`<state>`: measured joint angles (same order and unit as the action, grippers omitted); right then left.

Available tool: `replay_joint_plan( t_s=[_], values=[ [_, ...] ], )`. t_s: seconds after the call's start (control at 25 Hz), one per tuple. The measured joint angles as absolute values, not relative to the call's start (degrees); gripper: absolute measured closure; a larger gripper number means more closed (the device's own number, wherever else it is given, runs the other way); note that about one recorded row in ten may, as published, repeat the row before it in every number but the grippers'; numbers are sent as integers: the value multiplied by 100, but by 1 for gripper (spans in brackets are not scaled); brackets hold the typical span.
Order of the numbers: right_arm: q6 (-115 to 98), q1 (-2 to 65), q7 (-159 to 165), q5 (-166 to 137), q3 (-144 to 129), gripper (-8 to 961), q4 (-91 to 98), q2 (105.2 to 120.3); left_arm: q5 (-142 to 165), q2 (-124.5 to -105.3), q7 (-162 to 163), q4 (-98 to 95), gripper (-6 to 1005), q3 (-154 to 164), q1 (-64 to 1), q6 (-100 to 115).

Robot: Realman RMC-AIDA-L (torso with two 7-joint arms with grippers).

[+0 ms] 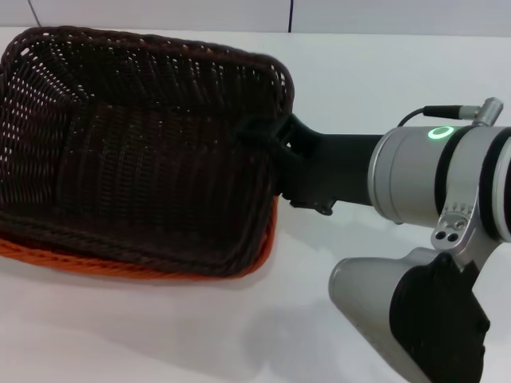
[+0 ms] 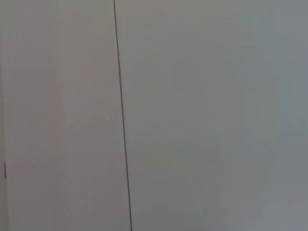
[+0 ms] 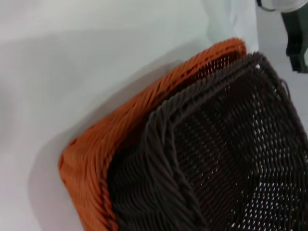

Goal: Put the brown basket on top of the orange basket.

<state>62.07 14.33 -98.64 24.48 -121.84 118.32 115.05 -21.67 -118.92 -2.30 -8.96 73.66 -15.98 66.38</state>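
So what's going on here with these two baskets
The robot's right pincer is at the braided rim of the brown basket, on its right-hand side. That basket already sits nested inside the orange basket, whose rim peeks out along the near edge and one corner on the white table. The brown basket looks slightly tilted, not fully settled. The left arm is out of sight.

Looks like lab/test cell: bare white table (image 1: 383, 96), plain grey wall panels (image 2: 202, 115) with seam, robot arm (image 1: 431, 183), no household clutter.
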Motion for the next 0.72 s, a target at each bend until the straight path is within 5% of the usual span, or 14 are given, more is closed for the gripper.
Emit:
replay_joint_plan(
  t_s=[0.72],
  values=[
    [6718,1386,-9867,2707,-12745,227,11860,11531,-2174,-11854,-245,-910,234,7365,-1629,6572]
  ],
)
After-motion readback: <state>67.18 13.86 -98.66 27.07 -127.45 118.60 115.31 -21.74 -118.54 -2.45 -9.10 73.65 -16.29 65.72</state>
